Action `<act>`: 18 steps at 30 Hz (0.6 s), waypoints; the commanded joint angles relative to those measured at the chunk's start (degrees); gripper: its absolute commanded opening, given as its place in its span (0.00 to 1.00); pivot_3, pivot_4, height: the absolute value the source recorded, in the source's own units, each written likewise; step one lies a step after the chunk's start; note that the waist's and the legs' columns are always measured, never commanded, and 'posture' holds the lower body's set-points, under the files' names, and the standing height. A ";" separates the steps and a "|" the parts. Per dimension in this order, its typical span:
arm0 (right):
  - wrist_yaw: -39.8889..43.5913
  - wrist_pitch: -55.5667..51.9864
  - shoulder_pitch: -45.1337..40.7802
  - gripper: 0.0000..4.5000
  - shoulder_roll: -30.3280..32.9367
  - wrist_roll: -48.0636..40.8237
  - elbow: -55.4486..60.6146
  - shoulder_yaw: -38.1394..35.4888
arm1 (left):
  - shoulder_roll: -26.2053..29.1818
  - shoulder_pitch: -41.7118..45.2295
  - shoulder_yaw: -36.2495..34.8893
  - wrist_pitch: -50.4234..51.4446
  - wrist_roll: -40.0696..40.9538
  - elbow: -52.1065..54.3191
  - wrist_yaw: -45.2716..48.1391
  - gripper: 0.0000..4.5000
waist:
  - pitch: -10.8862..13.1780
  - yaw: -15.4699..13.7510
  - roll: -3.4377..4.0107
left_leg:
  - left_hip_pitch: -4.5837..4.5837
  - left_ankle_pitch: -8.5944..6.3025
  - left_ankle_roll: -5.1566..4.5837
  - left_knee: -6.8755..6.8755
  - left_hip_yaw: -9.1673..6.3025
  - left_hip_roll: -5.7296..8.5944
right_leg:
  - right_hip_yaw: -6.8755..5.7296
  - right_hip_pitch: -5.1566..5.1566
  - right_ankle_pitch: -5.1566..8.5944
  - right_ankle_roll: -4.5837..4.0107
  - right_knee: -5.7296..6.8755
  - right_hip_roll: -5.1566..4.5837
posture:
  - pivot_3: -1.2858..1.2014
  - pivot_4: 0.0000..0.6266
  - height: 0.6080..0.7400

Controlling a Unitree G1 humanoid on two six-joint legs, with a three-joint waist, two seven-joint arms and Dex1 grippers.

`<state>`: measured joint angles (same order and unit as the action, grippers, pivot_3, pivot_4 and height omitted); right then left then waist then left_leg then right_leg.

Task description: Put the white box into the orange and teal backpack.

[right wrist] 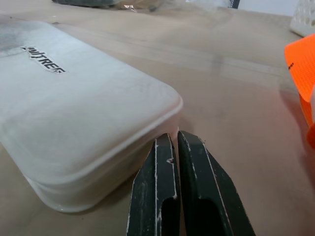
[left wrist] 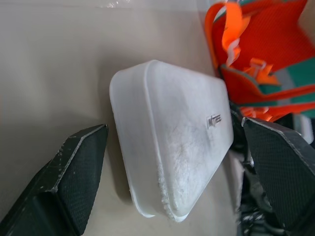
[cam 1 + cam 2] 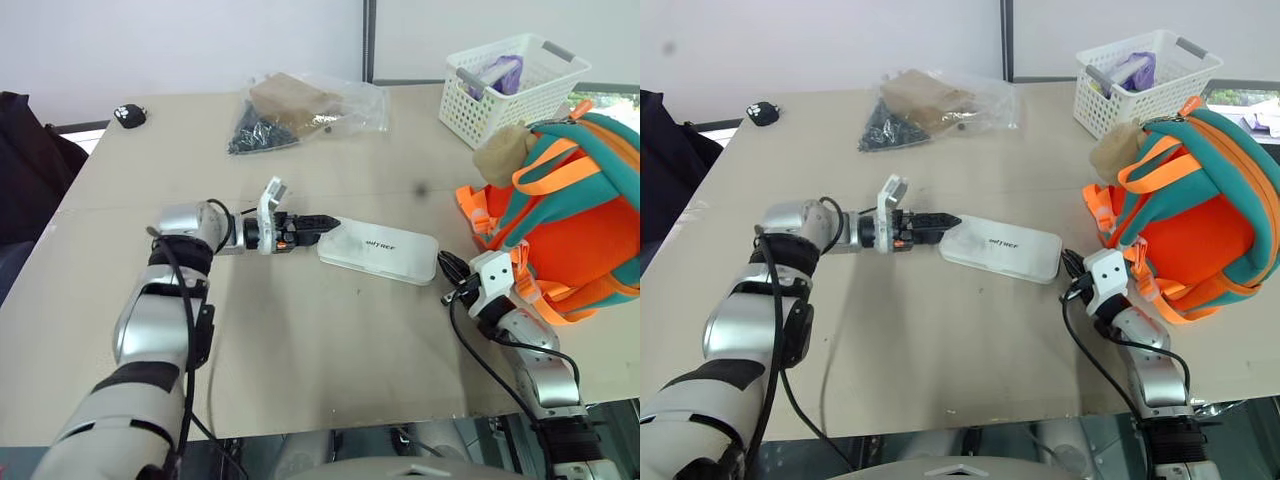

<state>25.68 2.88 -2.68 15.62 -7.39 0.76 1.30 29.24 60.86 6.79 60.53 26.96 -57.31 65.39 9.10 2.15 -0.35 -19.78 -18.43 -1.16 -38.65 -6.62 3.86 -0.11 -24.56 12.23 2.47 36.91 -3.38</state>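
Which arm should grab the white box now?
Left, probably. The left gripper is open, its fingers straddling one end of the white box. The right gripper is shut beside the other end, near the orange and teal backpack.

The white box [image 3: 378, 251] lies on the table [image 3: 300, 360], left of the backpack [image 3: 575, 235].

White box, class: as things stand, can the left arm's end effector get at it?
Probably yes: the open left end effector sits at the white box end, fingers either side, nothing between.
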 commanded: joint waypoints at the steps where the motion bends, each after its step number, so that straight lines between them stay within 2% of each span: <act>1: -0.28 2.28 -0.95 0.00 -0.46 0.95 0.40 0.65 | -2.31 0.06 3.73 -1.10 -6.19 -5.44 2.48 1.00 | -0.07 -0.11 0.02 | 0.02 0.01 0.01 0.00 0.01 0.00 | 0.02 0.02 0.00 0.00 0.04 0.00 | 0.52 0.24 1.00; 12: -0.16 2.84 -2.97 0.00 -1.95 2.63 -0.18 2.47 | -5.70 1.08 1.63 0.14 -9.79 -6.60 9.43 1.00 | -0.12 -0.26 0.01 | 0.04 0.01 0.00 -0.02 -0.05 0.01 | 0.02 0.08 0.00 0.00 0.04 0.02 | 0.52 0.24 1.00; 15: 0.18 2.79 -3.25 0.00 -1.94 2.51 -0.36 2.62 | -5.56 0.96 0.00 1.57 -9.37 -6.39 9.80 0.82 | -0.11 -0.23 0.01 | 0.03 0.01 0.00 -0.02 -0.06 0.01 | 0.02 0.07 0.00 0.00 0.04 0.02 | 0.52 0.24 1.00; 18: 0.34 2.79 -3.16 0.00 -1.80 2.37 -0.39 2.74 | -4.99 0.33 -1.20 2.64 -9.08 -5.71 10.26 0.50 | -0.05 -0.13 -0.11 | -0.02 0.01 0.00 -0.02 -0.08 0.01 | 0.00 0.01 0.00 0.00 0.04 0.03 | 0.52 0.24 1.00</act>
<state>25.58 4.45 -5.16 14.17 -4.70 -1.24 3.51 24.34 61.37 4.23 62.80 19.58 -63.36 76.96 9.05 2.02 -0.46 -19.88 -18.43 -1.15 -38.69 -6.70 3.87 -0.10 -24.64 12.23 2.47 37.01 -3.34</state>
